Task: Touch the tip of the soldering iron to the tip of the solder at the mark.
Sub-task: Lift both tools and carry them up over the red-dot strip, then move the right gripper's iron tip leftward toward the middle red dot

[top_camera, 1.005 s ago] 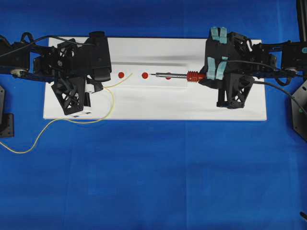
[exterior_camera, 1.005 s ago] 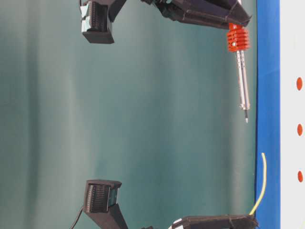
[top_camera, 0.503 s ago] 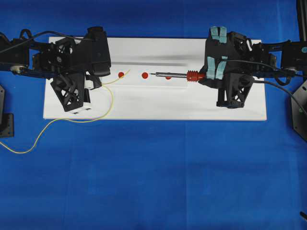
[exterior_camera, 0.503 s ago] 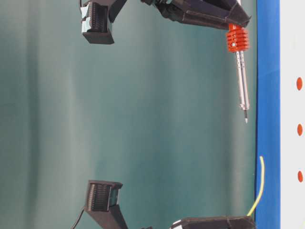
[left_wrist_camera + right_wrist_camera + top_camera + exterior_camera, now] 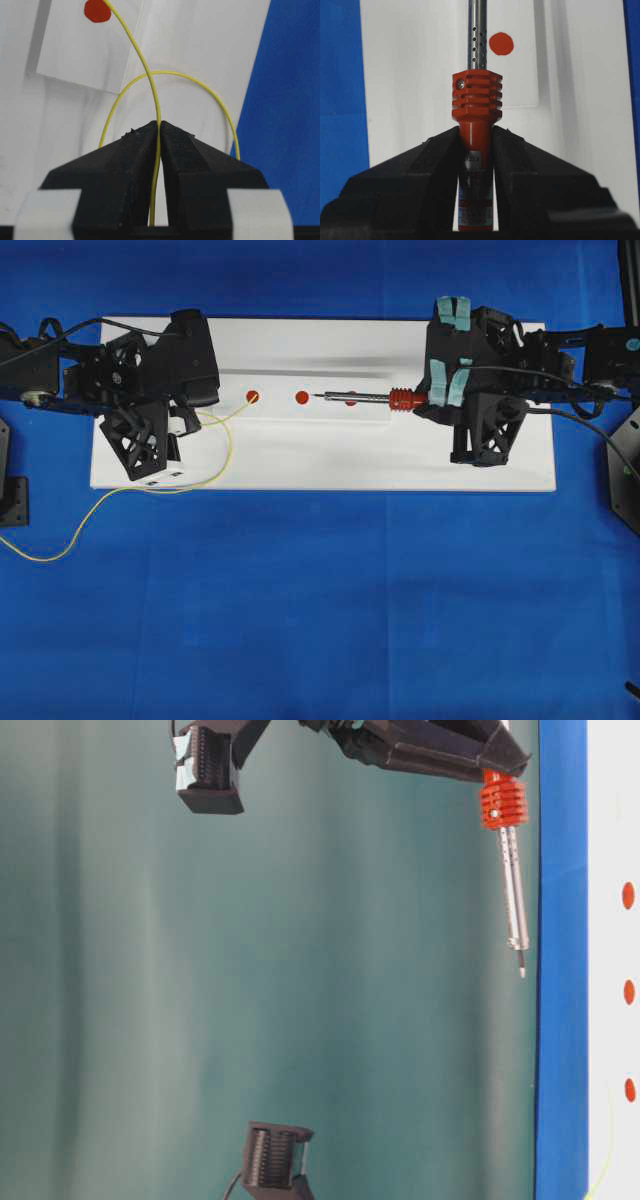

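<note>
The solder (image 5: 228,435) is a thin yellow wire pinched in my shut left gripper (image 5: 192,420) over the left end of the white board (image 5: 330,455). In the left wrist view the solder (image 5: 145,70) curves up from the gripper (image 5: 159,125) and its tip lies at a red mark (image 5: 97,10). My right gripper (image 5: 428,400) is shut on the soldering iron (image 5: 360,397), which points left with its tip just right of the middle mark (image 5: 302,397). The right wrist view shows the iron's orange-red collar (image 5: 476,95) above the gripper (image 5: 476,134). At table level the iron (image 5: 514,890) hangs a little above the board.
Three red marks run in a row along the board: the left one (image 5: 252,396), the middle one, and a right one (image 5: 351,402) half hidden under the iron's shaft. Slack solder trails off the board's left front onto the blue cloth (image 5: 320,600). Black cords run off right.
My left arm has drawn back to the left and lower, bringing the solder's tip from between the marks to the left mark. The iron has stayed almost still.
</note>
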`<action>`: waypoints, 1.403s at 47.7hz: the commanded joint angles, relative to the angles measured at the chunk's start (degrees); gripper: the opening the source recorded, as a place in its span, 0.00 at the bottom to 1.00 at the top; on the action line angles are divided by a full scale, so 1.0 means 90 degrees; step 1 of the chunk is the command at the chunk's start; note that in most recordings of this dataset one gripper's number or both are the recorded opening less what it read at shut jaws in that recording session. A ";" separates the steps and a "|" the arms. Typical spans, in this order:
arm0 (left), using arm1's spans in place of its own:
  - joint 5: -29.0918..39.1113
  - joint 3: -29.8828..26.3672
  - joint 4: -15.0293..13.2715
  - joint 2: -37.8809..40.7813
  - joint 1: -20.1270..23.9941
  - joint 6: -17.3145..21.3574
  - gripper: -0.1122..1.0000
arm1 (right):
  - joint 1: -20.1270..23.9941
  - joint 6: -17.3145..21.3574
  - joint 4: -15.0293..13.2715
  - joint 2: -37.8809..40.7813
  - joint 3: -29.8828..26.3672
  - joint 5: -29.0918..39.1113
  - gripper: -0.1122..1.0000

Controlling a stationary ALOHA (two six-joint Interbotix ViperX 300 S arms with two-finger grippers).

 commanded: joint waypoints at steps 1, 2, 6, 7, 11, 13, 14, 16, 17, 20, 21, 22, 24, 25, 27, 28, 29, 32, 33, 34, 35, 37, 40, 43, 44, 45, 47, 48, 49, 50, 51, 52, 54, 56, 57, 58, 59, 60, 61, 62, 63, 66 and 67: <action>-0.0068 -0.0020 0.0000 0.0010 0.0010 -0.0020 0.12 | -0.0020 0.0010 0.0000 -0.0039 -0.0137 -0.0049 0.16; -0.0059 -0.0010 -0.0010 0.0029 0.0010 -0.0010 0.12 | -0.0020 0.0010 -0.0010 -0.0029 -0.0137 -0.0049 0.16; -0.0059 0.0000 -0.0010 0.0068 0.0010 -0.0020 0.12 | -0.0020 0.0010 -0.0010 -0.0010 -0.0146 -0.0049 0.16; -0.0059 0.0000 -0.0010 0.0078 0.0010 -0.0020 0.12 | -0.0020 0.0010 -0.0010 0.0000 -0.0156 -0.0049 0.16; -0.0059 -0.0010 -0.0010 0.0078 0.0010 -0.0010 0.12 | -0.0020 0.0010 0.0000 0.0029 -0.0166 -0.0039 0.16; -0.0059 -0.0010 -0.0010 0.0078 0.0010 -0.0020 0.12 | -0.0020 0.0010 0.0000 0.0039 -0.0166 -0.0029 0.16; -0.0049 -0.0010 -0.0010 0.0078 0.0010 -0.0020 0.12 | -0.0020 0.0010 -0.0010 0.0039 -0.0166 -0.0020 0.16; -0.0049 -0.0010 -0.0010 0.0078 0.0010 -0.0020 0.12 | -0.0020 0.0010 -0.0010 0.0039 -0.0166 -0.0020 0.16; -0.0049 -0.0010 -0.0010 0.0078 0.0010 -0.0020 0.12 | -0.0020 0.0010 0.0000 0.0039 -0.0176 -0.0020 0.16; -0.0049 -0.0020 -0.0010 0.0078 0.0010 -0.0020 0.12 | -0.0020 0.0000 -0.0010 0.0049 -0.0186 -0.0020 0.16; -0.0049 -0.0020 -0.0010 0.0078 0.0010 -0.0020 0.12 | -0.0020 0.0010 -0.0010 0.0059 -0.0186 -0.0020 0.16; -0.0049 -0.0020 -0.0020 0.0078 0.0010 -0.0020 0.12 | -0.0020 0.0010 -0.0010 0.0059 -0.0195 -0.0020 0.16; -0.0049 -0.0029 -0.0010 0.0078 0.0010 -0.0020 0.12 | -0.0020 0.0010 -0.0010 0.0088 -0.0225 -0.0020 0.16; -0.0049 -0.0020 -0.0020 0.0078 0.0010 -0.0020 0.12 | -0.0020 0.0010 -0.0010 0.0107 -0.0244 -0.0020 0.16; -0.0049 -0.0029 -0.0020 0.0078 0.0010 -0.0020 0.12 | -0.0020 0.0010 -0.0010 0.0156 -0.0283 -0.0010 0.16; -0.0049 -0.0020 -0.0020 0.0078 0.0010 -0.0020 0.12 | -0.0020 0.0000 -0.0010 0.0186 -0.0313 0.0010 0.16; -0.0049 -0.0020 -0.0010 0.0078 0.0010 -0.0020 0.12 | -0.0020 0.0010 0.0000 0.0215 -0.0332 0.0020 0.16; -0.0039 -0.0029 -0.0020 0.0078 0.0010 -0.0020 0.12 | -0.0029 0.0000 -0.0020 0.0342 -0.0469 0.0156 0.16; -0.0039 -0.0029 -0.0020 0.0078 0.0010 -0.0020 0.12 | -0.0020 0.0000 -0.0029 0.0391 -0.0518 0.0205 0.16; -0.0029 -0.0029 -0.0020 0.0078 0.0010 -0.0020 0.12 | -0.0029 0.0000 -0.0039 0.0439 -0.0566 0.0264 0.16; -0.0029 -0.0029 -0.0020 0.0078 0.0010 -0.0020 0.12 | -0.0029 0.0000 -0.0049 0.0488 -0.0625 0.0313 0.16; -0.0029 -0.0029 -0.0020 0.0078 0.0010 -0.0020 0.12 | -0.0039 0.0000 -0.0068 0.0596 -0.0742 0.0430 0.16; -0.0029 -0.0029 -0.0020 0.0078 0.0010 -0.0020 0.12 | -0.0059 0.0000 -0.0117 0.0781 -0.0957 0.0605 0.16; -0.0029 -0.0029 -0.0020 0.0078 0.0010 -0.0020 0.12 | -0.0068 0.0000 -0.0166 0.0977 -0.1172 0.0742 0.16; -0.0029 -0.0039 -0.0020 0.0078 0.0010 -0.0020 0.12 | -0.0078 0.0000 -0.0186 0.1035 -0.1240 0.0781 0.16; -0.0039 -0.0039 -0.0020 0.0078 0.0010 -0.0020 0.12 | -0.0068 0.0000 -0.0195 0.1084 -0.1318 0.0830 0.16; -0.0029 -0.0029 -0.0020 0.0078 0.0010 -0.0020 0.12 | -0.0078 0.0000 -0.0244 0.1201 -0.1455 0.0908 0.16; -0.0029 -0.0039 -0.0020 0.0078 0.0010 -0.0020 0.12 | -0.0068 0.0000 -0.0264 0.1260 -0.1523 0.0938 0.16; -0.0029 -0.0039 -0.0020 0.0078 0.0010 -0.0020 0.12 | -0.0078 0.0000 -0.0273 0.1318 -0.1602 0.0977 0.16; -0.0029 -0.0029 -0.0020 0.0078 0.0010 -0.0020 0.12 | -0.0068 0.0000 -0.0303 0.1406 -0.1699 0.1025 0.16; -0.0020 -0.0029 -0.0020 0.0078 0.0010 -0.0020 0.12 | -0.0068 0.0000 -0.0322 0.1465 -0.1758 0.1055 0.16; -0.0020 -0.0029 -0.0020 0.0088 0.0010 -0.0020 0.12 | -0.0068 0.0000 -0.0332 0.1514 -0.1826 0.1084 0.16; -0.0029 -0.0029 -0.0020 0.0088 0.0010 -0.0020 0.12 | -0.0078 0.0000 -0.0371 0.1641 -0.1943 0.1152 0.16; -0.0020 -0.0029 -0.0020 0.0078 0.0010 -0.0020 0.12 | -0.0078 0.0000 -0.0400 0.1738 -0.2051 0.1201 0.16; -0.0020 -0.0029 -0.0020 0.0078 0.0010 -0.0020 0.12 | -0.0078 0.0000 -0.0410 0.1787 -0.2109 0.1230 0.16; -0.0029 -0.0029 -0.0020 0.0078 0.0010 -0.0020 0.12 | -0.0078 0.0000 -0.0420 0.1836 -0.2148 0.1250 0.16; -0.0029 -0.0029 -0.0020 0.0078 0.0010 -0.0020 0.12 | -0.0078 0.0000 -0.0420 0.1875 -0.2197 0.1270 0.16; -0.0020 -0.0029 -0.0020 0.0078 0.0010 -0.0010 0.12 | -0.0078 0.0000 -0.0430 0.1934 -0.2256 0.1279 0.16; -0.0020 -0.0029 -0.0020 0.0078 0.0010 -0.0010 0.12 | -0.0078 0.0000 -0.0439 0.1982 -0.2305 0.1289 0.16; -0.0029 -0.0039 -0.0020 0.0078 0.0010 -0.0010 0.12 | -0.0078 0.0000 -0.0449 0.2021 -0.2344 0.1279 0.16; -0.0020 -0.0039 -0.0020 0.0078 0.0010 -0.0010 0.12 | -0.0078 0.0000 -0.0449 0.2051 -0.2373 0.1289 0.16; -0.0029 -0.0039 -0.0020 0.0078 0.0010 -0.0010 0.12 | -0.0078 0.0000 -0.0449 0.2158 -0.2461 0.1289 0.16; -0.0029 -0.0039 -0.0020 0.0088 0.0010 -0.0010 0.12 | -0.0078 0.0000 -0.0449 0.2188 -0.2480 0.1279 0.16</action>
